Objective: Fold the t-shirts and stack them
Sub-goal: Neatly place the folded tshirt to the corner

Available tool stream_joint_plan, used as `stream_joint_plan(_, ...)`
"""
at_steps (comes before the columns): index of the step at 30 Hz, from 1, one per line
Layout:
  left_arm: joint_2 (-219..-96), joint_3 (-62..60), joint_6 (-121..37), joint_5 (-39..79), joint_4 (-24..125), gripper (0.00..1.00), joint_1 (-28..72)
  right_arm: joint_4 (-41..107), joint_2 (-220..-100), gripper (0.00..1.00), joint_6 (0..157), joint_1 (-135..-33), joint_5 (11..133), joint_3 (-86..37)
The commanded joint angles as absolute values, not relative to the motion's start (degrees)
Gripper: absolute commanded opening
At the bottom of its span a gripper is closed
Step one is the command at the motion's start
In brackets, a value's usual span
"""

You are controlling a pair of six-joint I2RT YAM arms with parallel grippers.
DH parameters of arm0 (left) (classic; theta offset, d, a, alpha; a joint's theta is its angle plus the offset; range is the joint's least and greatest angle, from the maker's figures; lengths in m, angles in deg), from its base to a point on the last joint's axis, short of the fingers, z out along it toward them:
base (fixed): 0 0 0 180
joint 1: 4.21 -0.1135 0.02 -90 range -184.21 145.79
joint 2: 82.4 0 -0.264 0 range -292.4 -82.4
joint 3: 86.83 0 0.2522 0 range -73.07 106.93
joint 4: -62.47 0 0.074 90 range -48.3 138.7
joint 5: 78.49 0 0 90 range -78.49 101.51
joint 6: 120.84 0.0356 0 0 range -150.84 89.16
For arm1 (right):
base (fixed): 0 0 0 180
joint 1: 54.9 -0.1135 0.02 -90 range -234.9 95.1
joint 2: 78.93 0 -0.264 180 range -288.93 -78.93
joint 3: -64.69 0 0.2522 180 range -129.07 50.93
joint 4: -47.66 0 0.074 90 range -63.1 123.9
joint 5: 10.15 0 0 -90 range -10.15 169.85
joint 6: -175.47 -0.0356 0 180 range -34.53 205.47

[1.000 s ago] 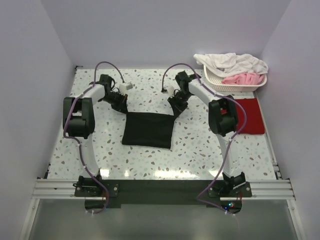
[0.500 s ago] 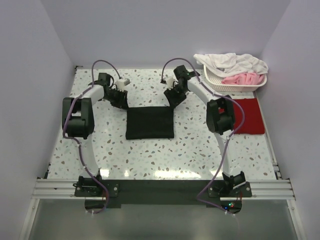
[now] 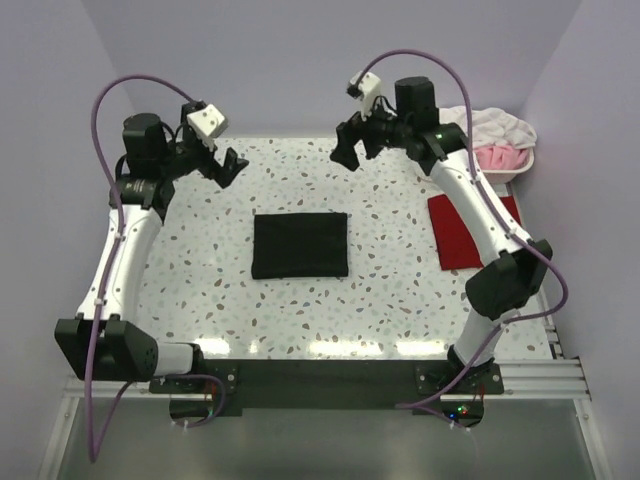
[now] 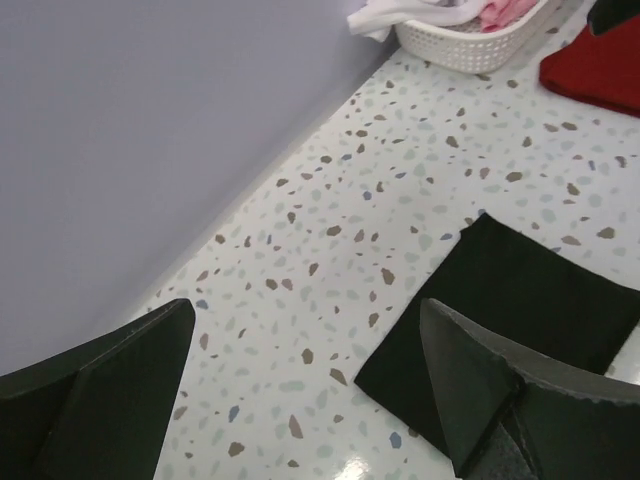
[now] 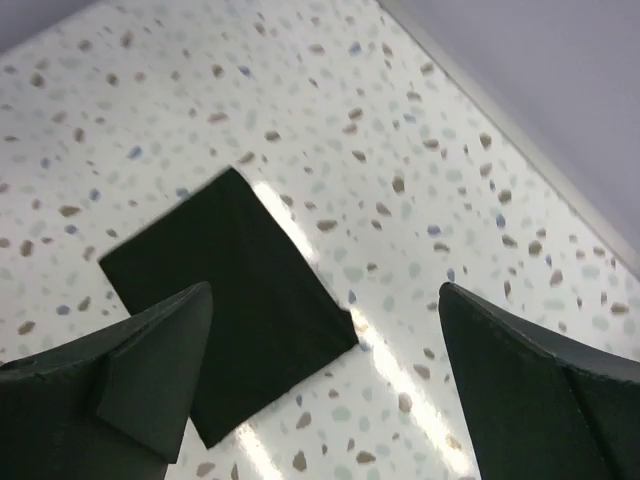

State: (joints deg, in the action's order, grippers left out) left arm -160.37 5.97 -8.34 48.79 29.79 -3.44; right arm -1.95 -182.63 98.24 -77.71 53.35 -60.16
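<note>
Top view: black shirt [image 3: 300, 245] folded flat, table [image 3: 400, 290] centre; red shirt [image 3: 462, 238] folded at right. Left gripper [image 3: 232, 168], right gripper [image 3: 347, 155] high above far side, both empty.
Left wrist: fingers [image 4: 110, 390] wide apart, nothing between.
Right wrist: fingers [image 5: 140, 375] wide apart, nothing between.

folded black t-shirt [image 3: 300, 245] on speckled table [image 3: 400, 300]

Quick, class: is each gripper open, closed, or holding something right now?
Left gripper: open, holding nothing.
Right gripper: open, holding nothing.
</note>
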Motion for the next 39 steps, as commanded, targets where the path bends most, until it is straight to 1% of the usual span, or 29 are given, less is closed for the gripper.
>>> stream_joint_plan(1, -161.8, 0.9, -10.1, 58.0, 32.1, 1.00, -3.0, 3.3, -184.4, 0.99, 96.2, -77.6, 38.5, -59.0)
stream_joint_plan(3, -162.3, 0.1, -15.7, 63.7, 29.5, 1.00, -0.9, -0.1, -186.7, 0.99, 93.4, -77.7, 30.8, -60.4)
stream_joint_plan(4, -162.7, -0.6, -18.2, 65.4, 29.1, 1.00, -0.1, -0.6, -187.6, 0.99, 87.6, -77.8, 27.7, -60.0)
stream_joint_plan(5, -162.8, -3.3, -24.0, 68.2, 29.2, 1.00, 1.6, -0.7, -189.1, 0.99, 83.7, -78.2, 23.6, -58.9)
stream_joint_plan(7, -162.8, -6.9, -30.0, 72.3, 31.2, 1.00, 2.8, 1.4, -189.7, 0.99, 74.9, -78.4, 19.2, -53.0)
stream_joint_plan(8, -162.6, -11.6, -37.1, 73.7, 33.0, 1.00, 3.2, 3.5, -188.9, 0.99, 72.2, -78.9, 16.9, -50.2)
stream_joint_plan(9, -162.4, -14.0, -40.7, 74.9, 37.7, 1.00, 3.9, 5.9, -188.4, 0.99, 69.8, -79.2, 15.9, -44.3)
stream_joint_plan(10, -162.0, -16.5, -47.9, 76.2, 40.5, 1.00, 4.2, 9.4, -188.0, 0.99, 66.3, -79.7, 15.3, -42.2)
stream_joint_plan(11, -161.9, -21.3, -51.5, 76.5, 43.6, 1.00, 4.7, 9.8, -188.4, 0.99, 65.6, -80.9, 14.6, -40.6)
stream_joint_plan(12, -161.8, -23.5, -55.2, 77.1, 50.7, 1.00, 4.9, 9.6, -188.9, 0.99, 64.8, -81.6, 14.1, -38.5)
stream_joint_plan(14, -162.1, -29.5, -64.4, 78.6, 56.5, 1.00, 5.4, 7.9, -190.1, 0.99, 63.9, -83.6, 12.6, -36.7)
stream_joint_plan(15, -162.5, -31.0, -66.8, 79.0, 61.1, 1.00, 6.2, 8.0, -190.7, 0.99, 63.2, -84.2, 12.1, -34.3)
stream_joint_plan(16, -163.4, -32.3, -68.5, 79.6, 62.4, 1.00, 6.8, 9.2, -190.8, 0.99, 62.1, -84.8, 12.0, -33.3)
stream_joint_plan(23, -170.3, -35.7, -71.1, 80.2, 61.5, 1.00, 7.8, 15.1, -193.6, 0.99, 54.9, -86.7, 11.5, -27.5)
stream_joint_plan(29, -175.1, -35.5, -73.0, 79.5, 67.9, 1.00, 7.7, 20.1, -197.7, 0.99, 51.4, -86.5, 12.3, -27.5)
stream_joint_plan(34, -181.9, -34.3, -69.0, 80.2, 68.1, 1.00, 7.3, 17.8, -202.0, 0.99, 55.2, -85.5, 12.1, -27.1)
stream_joint_plan(39, -188.2, -32.8, -63.4, 77.8, 65.0, 1.00, 4.9, 17.4, -205.6, 0.99, 60.1, -83.3, 15.6, -24.2)
